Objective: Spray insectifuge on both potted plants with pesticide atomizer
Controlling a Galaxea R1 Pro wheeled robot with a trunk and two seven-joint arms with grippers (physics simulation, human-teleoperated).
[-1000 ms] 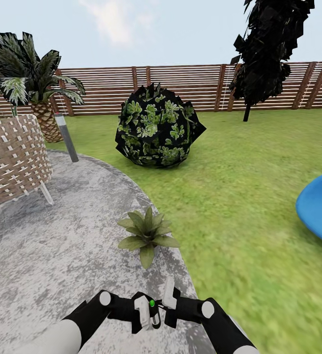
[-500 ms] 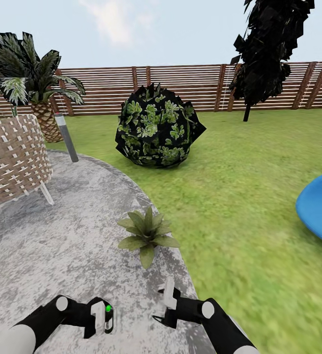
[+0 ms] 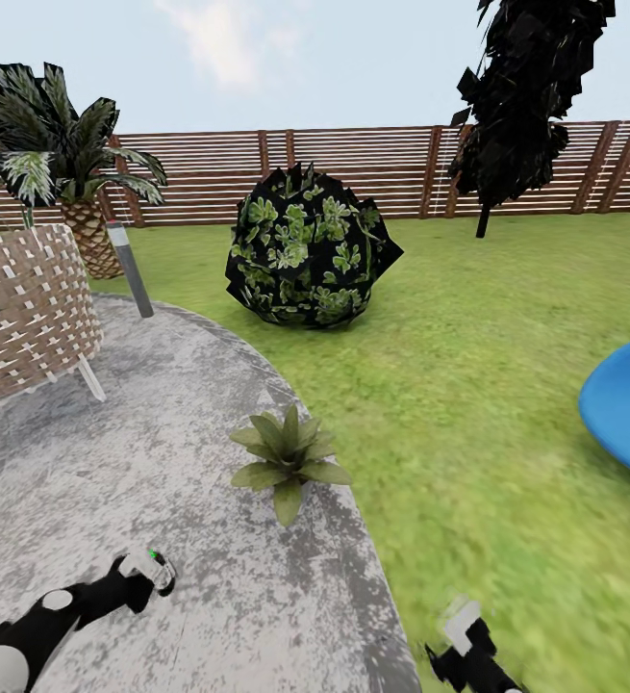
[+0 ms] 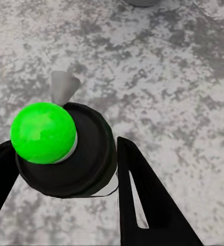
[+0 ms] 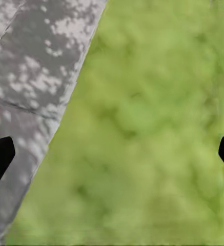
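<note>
left gripper (image 4: 65, 159) clamps the pesticide atomizer (image 4: 65, 148) over the patio (image 3: 113, 462); right gripper (image 5: 112, 154) fingers wide; potted plant (image 3: 288, 454) at 12 o'clock.

Wicker chair (image 3: 21, 308), bollard lamp (image 3: 130, 269), leafy bush (image 3: 307, 248), blue seat (image 3: 627, 404).

From the head we look forward and down across the round patio (image 3: 113, 462) toward the fence (image 3: 353, 173) at twelve o'clock, with the lawn (image 3: 468, 404) from one to five o'clock. Our left wrist camera sits very close above the patio paving (image 4: 163, 77), looking down along its fingers (image 4: 147, 200). Our right wrist camera looks straight down from close range at the patio's edge (image 5: 35, 87) where it meets the grass (image 5: 153, 128). The wrist views show separate ground that the head view covers near seven o'clock (left) and five o'clock (right).
</note>
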